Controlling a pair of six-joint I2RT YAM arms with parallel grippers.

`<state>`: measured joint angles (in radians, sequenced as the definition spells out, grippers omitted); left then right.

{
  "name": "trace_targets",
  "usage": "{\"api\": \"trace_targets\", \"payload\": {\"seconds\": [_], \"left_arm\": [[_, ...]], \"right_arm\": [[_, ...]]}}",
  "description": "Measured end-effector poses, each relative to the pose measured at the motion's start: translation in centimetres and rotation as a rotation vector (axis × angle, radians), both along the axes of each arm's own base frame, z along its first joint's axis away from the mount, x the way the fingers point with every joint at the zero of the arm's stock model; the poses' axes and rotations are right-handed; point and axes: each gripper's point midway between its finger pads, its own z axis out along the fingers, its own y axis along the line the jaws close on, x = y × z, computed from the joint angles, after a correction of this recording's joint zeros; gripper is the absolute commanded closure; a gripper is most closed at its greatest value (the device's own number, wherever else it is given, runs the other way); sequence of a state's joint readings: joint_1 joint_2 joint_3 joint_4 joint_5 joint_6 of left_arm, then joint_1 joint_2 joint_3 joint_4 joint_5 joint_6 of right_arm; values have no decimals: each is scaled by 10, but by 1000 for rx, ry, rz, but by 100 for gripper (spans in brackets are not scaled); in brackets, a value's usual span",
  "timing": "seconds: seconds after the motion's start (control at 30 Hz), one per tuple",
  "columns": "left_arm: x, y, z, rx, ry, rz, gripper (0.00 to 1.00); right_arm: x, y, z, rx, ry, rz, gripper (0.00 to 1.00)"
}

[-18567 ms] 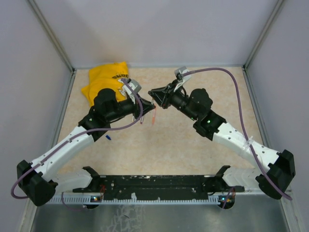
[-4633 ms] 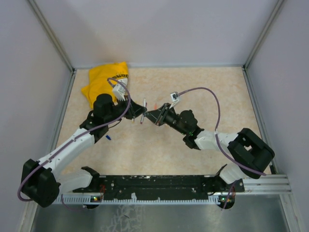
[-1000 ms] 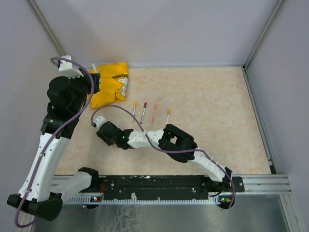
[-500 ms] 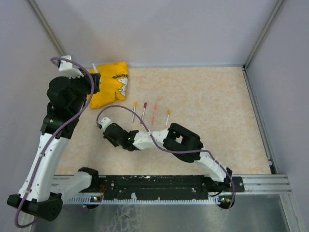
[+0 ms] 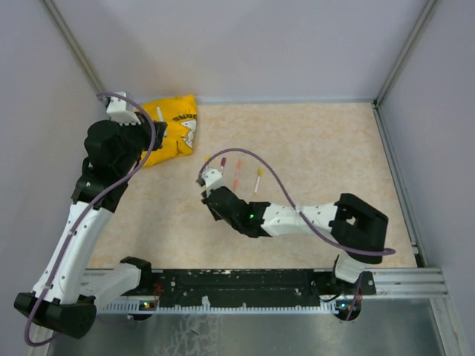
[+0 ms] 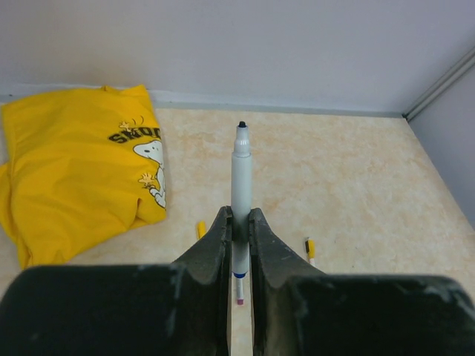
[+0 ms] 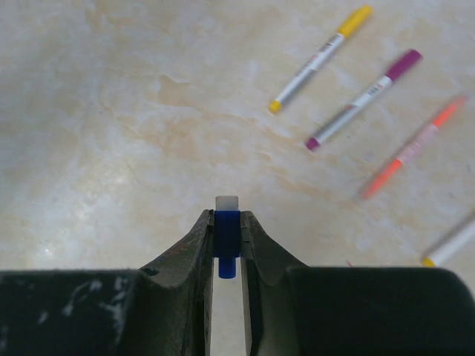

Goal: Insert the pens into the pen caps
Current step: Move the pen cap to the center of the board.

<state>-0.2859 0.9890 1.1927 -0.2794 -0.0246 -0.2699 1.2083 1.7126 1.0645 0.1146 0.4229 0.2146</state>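
Now the only uncapped pen in view stands pinched in the left gripper, raised at the far left by the cloth. Its dark tip points away, and most of the barrel juts past the fingers. The blue cap sits clamped lengthwise in the right gripper, low over the table near the middle and well apart from the pen. Which end of the cap is open is hard to tell.

Both pieces look light, stiff and slick, so the pen could likely swivel in so narrow a pinch. A hold nearer the tip would probably steady it for the push. The cap seems best held by its sides, with the mouth left free. Four capped pens lie in a row just beyond the right gripper.
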Motion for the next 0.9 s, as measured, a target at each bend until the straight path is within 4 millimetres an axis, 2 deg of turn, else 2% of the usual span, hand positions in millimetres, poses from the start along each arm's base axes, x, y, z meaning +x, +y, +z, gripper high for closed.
{"api": "trace_targets", "payload": {"seconds": [0.1,0.33,0.57,0.63,0.73,0.8,0.9], "left_arm": [[0,-6,-11,4,18,-32,100],[4,-24,-33,16,69,-127,100],[0,-54,-73,-8,169,-245,100],[-4,-72,-86,5,193,-283,100],[-22,-115,-111,36,236,-390,100],[-36,-139,-133,53,281,-457,100],[-48,-153,-163,66,344,-496,100]], "right_arm": [[10,-39,7,20,1,-99,94],[44,-144,-7,-8,48,-365,93],[55,-216,-11,40,110,-559,94],[57,-235,-17,52,137,-613,94],[53,-257,-30,48,184,-669,94],[48,-262,-37,30,214,-677,88],[43,-263,-44,8,245,-675,86]]}}
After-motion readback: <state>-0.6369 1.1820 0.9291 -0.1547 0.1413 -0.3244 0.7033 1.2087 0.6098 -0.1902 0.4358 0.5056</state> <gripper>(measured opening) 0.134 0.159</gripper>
